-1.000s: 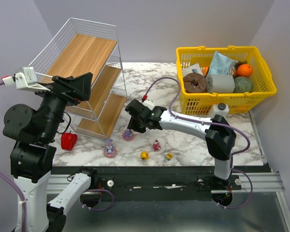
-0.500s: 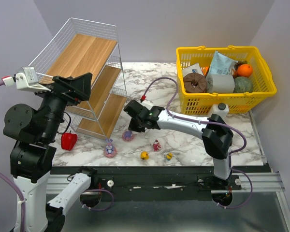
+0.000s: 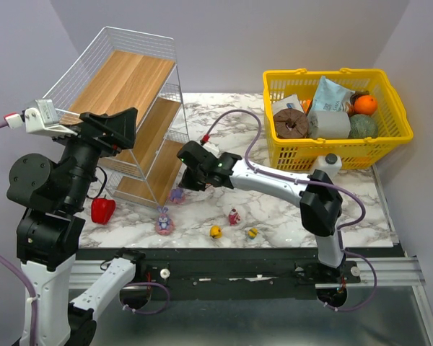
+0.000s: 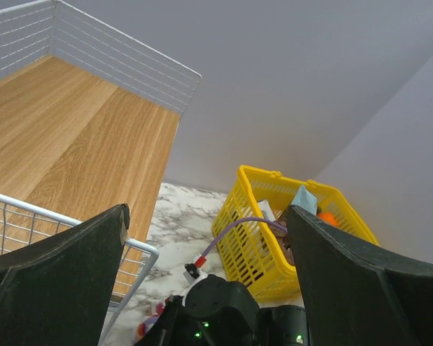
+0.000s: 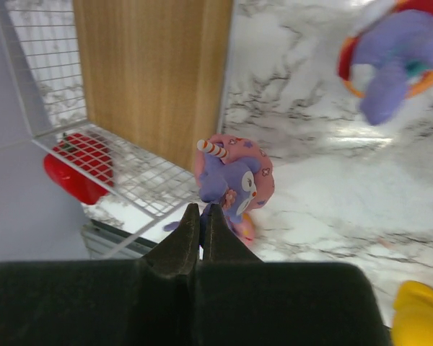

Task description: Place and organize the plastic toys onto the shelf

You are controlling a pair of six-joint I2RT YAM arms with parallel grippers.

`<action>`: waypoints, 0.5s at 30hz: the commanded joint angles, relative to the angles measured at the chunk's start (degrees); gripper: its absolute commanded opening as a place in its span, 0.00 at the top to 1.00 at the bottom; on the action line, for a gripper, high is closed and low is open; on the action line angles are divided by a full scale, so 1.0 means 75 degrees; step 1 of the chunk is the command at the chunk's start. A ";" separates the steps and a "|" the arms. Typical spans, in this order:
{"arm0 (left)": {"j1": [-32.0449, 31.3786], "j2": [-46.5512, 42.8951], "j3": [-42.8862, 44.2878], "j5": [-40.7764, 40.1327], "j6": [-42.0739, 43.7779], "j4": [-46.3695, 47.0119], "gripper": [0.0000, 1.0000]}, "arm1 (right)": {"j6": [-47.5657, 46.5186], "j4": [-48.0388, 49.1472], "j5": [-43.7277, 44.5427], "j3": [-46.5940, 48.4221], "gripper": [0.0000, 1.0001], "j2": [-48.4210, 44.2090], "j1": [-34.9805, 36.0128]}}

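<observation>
- The shelf (image 3: 133, 79) slants at the left of the table. Its lowest board (image 5: 151, 79) is the tier that matters now, and in the right wrist view it lies just ahead and left of my fingertips.
- The left gripper (image 4: 206, 213) hangs high beside the top tier with its jaws spread wide and nothing between them. It is well apart from every toy on the table.
- The right gripper (image 5: 200, 210) reaches across to the front corner of the lowest board, so this arm is clearly the nearer one. Its jaws are pressed together.
- The purple horned toy (image 5: 231, 182) on its pink round base sits right at those closed tips. A sliver of purple shows either side of them, so I judge a thin low part is pinched. The grip looks slight.
- The toy body lies ahead and a little right of the tips, horn pointing toward the board.
- My judgement: the next move is a short carry forward-left, over the wire lip and onto the wood.
- Still on the marble: a purple bunny (image 3: 164, 221), two yellow ducks (image 3: 215, 231) (image 3: 252, 233) and a small red figure (image 3: 234, 216).
</observation>
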 commanded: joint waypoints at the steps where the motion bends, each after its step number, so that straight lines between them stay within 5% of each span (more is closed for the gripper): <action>1: -0.0042 0.0039 -0.0141 -0.0361 0.0151 -0.0062 0.01 | 0.0391 0.0152 0.0213 0.0890 0.99 0.0631 0.0182; 15: -0.0065 -0.0020 -0.0306 -0.0655 0.0233 -0.0121 0.01 | 0.1551 -0.1523 0.0764 0.3750 0.99 0.2612 0.0404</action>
